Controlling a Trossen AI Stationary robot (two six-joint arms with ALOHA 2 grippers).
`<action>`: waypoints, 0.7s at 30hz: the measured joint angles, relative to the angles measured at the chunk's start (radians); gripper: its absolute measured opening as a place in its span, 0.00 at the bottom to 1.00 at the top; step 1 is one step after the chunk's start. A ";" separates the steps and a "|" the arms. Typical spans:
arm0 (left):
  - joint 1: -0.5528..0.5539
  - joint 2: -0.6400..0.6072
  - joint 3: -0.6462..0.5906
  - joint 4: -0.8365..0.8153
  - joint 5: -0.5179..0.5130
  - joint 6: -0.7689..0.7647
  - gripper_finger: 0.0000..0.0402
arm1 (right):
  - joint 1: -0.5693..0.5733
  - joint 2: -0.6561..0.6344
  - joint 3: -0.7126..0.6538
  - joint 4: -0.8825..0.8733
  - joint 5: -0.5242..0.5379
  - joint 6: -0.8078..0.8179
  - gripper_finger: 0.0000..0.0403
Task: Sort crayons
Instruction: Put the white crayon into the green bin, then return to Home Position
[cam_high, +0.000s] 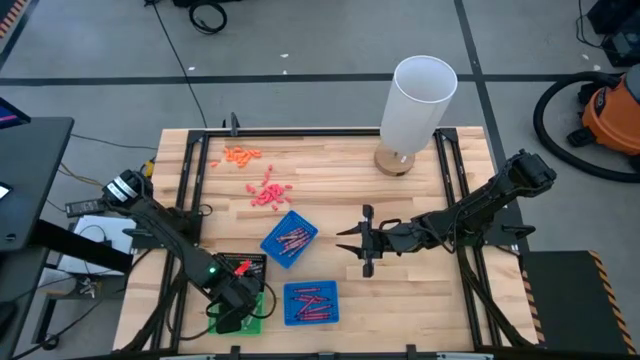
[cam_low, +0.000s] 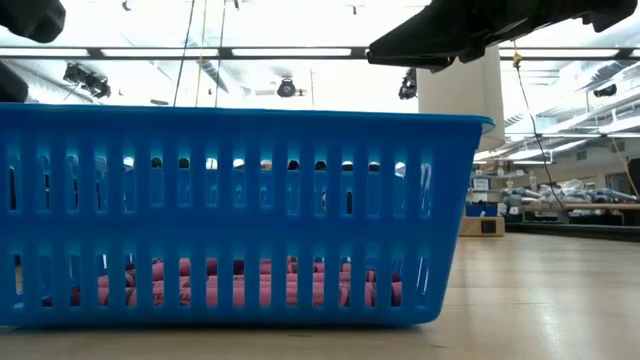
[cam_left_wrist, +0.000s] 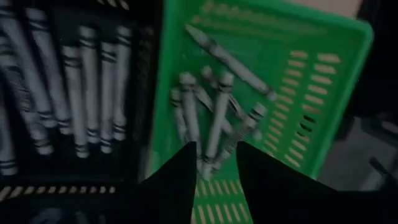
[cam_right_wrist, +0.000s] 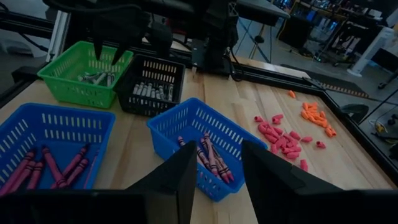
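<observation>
My left gripper (cam_high: 240, 312) (cam_left_wrist: 214, 149) points down into the green tray (cam_left_wrist: 323, 74), open, its fingertips just above a loose heap of grey crayons (cam_left_wrist: 211, 118). Beside the green tray stands a black tray (cam_left_wrist: 140, 93) holding a row of grey crayons (cam_left_wrist: 81, 93). Two blue trays (cam_high: 289, 238) (cam_high: 311, 302) hold red crayons (cam_right_wrist: 208, 155) (cam_right_wrist: 50, 165). My right gripper (cam_high: 365, 243) (cam_right_wrist: 217, 162) hovers open above the table, right of the blue trays, with nothing between its fingers.
Pink bits (cam_high: 268, 192) and orange bits (cam_high: 240, 154) lie scattered on the far left of the wooden table. A tall white cylinder (cam_high: 415, 100) stands on a round wooden base at the far right. A blue tray (cam_low: 230, 220) fills the low view.
</observation>
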 joint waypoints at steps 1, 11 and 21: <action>0.006 0.000 0.000 0.000 0.019 0.008 0.32 | 0.000 0.000 0.000 0.000 0.000 0.000 0.33; 0.051 -0.119 0.047 -0.008 -0.085 0.244 0.29 | 0.002 -0.106 -0.010 0.008 -0.004 -0.009 0.33; 0.118 -0.422 0.050 -0.031 -0.476 0.520 0.19 | -0.141 -0.348 -0.026 -0.191 -0.168 0.001 0.31</action>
